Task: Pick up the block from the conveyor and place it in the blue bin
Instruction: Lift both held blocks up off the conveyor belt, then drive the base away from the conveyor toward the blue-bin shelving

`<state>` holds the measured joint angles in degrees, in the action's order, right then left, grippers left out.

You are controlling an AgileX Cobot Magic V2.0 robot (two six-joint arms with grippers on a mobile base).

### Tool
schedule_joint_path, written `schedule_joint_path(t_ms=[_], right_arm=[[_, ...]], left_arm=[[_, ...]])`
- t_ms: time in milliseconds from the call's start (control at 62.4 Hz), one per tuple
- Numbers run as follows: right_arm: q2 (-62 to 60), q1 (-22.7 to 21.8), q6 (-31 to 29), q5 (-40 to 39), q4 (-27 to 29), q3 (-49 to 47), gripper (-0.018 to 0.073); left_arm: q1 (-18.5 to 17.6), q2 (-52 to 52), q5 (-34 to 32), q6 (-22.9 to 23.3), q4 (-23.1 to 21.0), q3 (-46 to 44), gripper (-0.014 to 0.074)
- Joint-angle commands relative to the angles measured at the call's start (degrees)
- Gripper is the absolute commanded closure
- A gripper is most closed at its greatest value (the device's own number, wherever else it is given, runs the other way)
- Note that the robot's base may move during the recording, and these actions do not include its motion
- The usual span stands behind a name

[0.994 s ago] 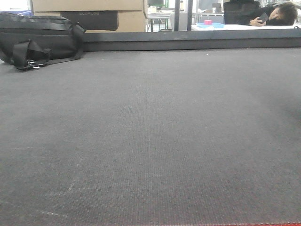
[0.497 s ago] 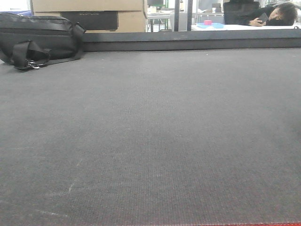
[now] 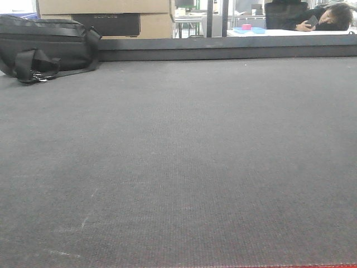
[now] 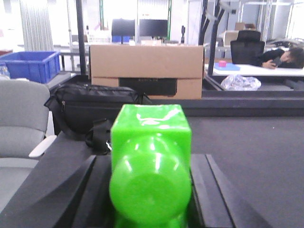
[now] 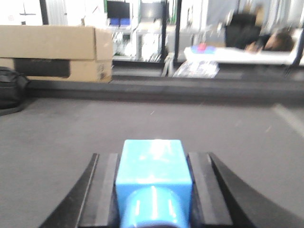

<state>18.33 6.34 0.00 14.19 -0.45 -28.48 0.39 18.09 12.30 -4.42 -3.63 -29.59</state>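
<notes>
— Holding what, on the left?
— A green block (image 4: 151, 137), squeezed tight in the left gripper (image 4: 151, 164), with the conveyor (image 4: 256, 156) ahead and to the right.
— And on the right?
— Same again: a blue block (image 5: 153, 166), pinched in the right gripper (image 5: 153, 157), out over the grey belt.
— Any bins or boxes?
— Yes. Far off on the left, past a grey chair (image 4: 21, 118), a blue bin (image 4: 31, 66). Can't tell what's inside. Behind the belt, a big brown cardboard box (image 4: 147, 64). In front of it, a black bag (image 3: 44, 44), resting at the belt's far left corner.
— Anything else holding stuff?
— Way at the back, on a white table (image 3: 301, 32), a blue tray (image 3: 257, 30) with a small pink thing (image 3: 246, 26) on it.
</notes>
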Motion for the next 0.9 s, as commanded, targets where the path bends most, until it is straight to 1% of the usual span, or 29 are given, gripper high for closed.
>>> schedule_joint_path(t_ms=[0, 882], right_arm=[[-1.5, 0.1, -0.7, -1.3, -3.2, -0.2, 0.0721], [-2.0, 0.1, -0.7, -1.3, -3.2, -0.2, 0.0721]], left_arm=[[-0.4, -1.6, 0.4, 0.1, -0.1, -0.1, 0.0708], [-0.4, -2.3, 0.4, 0.1, -0.1, -0.1, 0.0708]])
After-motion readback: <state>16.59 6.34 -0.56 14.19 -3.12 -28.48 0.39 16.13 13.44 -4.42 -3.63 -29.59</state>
